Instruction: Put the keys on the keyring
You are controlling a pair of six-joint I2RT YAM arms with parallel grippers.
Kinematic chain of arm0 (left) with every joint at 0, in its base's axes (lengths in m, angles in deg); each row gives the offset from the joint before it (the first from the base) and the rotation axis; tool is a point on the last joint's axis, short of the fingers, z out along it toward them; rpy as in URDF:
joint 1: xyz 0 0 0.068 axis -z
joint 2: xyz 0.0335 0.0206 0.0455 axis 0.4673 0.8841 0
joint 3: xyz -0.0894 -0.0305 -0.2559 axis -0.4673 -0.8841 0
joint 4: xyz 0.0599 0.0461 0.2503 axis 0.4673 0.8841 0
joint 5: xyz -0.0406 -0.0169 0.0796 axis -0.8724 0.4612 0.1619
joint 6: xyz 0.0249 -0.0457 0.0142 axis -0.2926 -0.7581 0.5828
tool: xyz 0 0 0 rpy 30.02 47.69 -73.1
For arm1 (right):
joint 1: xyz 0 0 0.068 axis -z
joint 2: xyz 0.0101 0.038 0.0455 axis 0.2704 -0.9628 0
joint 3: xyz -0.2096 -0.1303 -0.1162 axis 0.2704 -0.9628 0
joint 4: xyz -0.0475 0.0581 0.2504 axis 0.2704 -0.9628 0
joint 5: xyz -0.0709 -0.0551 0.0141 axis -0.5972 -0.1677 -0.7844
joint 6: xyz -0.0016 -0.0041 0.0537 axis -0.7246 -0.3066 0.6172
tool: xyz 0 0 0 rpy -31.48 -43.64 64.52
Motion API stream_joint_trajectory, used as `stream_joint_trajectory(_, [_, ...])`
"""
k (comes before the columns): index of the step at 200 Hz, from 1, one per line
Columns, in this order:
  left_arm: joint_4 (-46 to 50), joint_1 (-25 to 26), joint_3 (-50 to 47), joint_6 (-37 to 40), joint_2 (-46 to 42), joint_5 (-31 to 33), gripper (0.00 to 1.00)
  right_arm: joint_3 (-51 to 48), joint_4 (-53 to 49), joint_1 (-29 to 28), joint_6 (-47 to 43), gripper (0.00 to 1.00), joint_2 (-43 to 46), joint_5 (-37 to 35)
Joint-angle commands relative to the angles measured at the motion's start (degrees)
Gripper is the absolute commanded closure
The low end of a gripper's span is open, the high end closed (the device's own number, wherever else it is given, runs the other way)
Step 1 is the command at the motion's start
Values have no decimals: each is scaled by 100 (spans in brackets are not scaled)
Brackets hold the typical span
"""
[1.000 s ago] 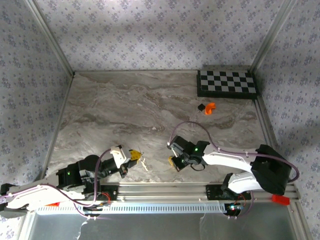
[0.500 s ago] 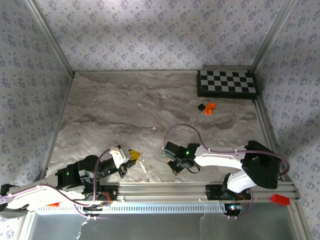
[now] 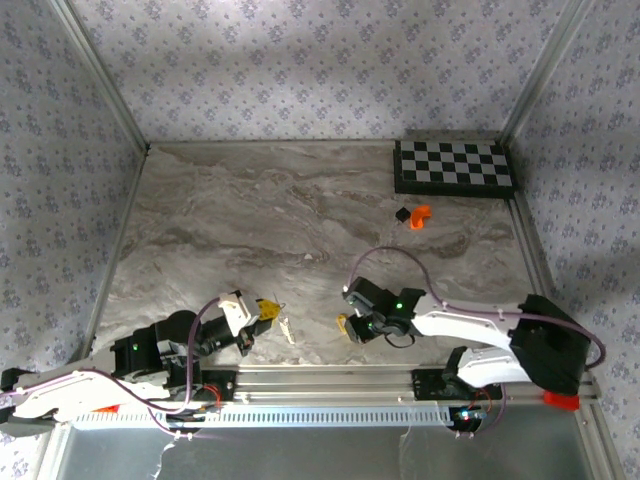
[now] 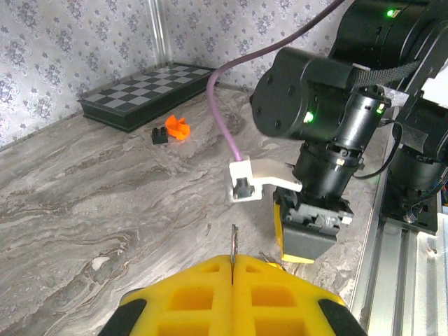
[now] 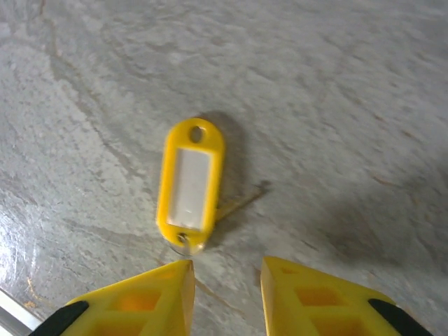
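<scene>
Hovering open-jawed, right gripper (image 5: 224, 274) is aiming at the yellow key (image 5: 190, 183) lying flat on the table (image 5: 336, 84); left gripper (image 4: 233, 262) is pinching what looks like the ring (image 4: 233, 241) upright, presumably for threading.

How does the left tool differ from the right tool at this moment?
The left tool is shut, its pads pinching a thin metal piece that stands upright; the right tool is open and holds nothing. The left tool points across the table, the right tool down at the yellow-headed key lying flat. Both have yellow pads.
</scene>
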Motion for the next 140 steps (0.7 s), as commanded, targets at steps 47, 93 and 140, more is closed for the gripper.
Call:
stream_joint_trajectory(47, [-115, -26, 86, -59, -76, 37, 100, -429, 684, 746, 207, 64, 525, 1308])
stream_joint_trajectory(93, [-88, -29, 69, -90, -100, 35, 100, 58, 333, 923, -111, 62, 28, 1773])
stream_joint_trajectory(140, [-134, -26, 1, -55, -121, 41, 100, 631, -307, 969, -449, 63, -451, 1964])
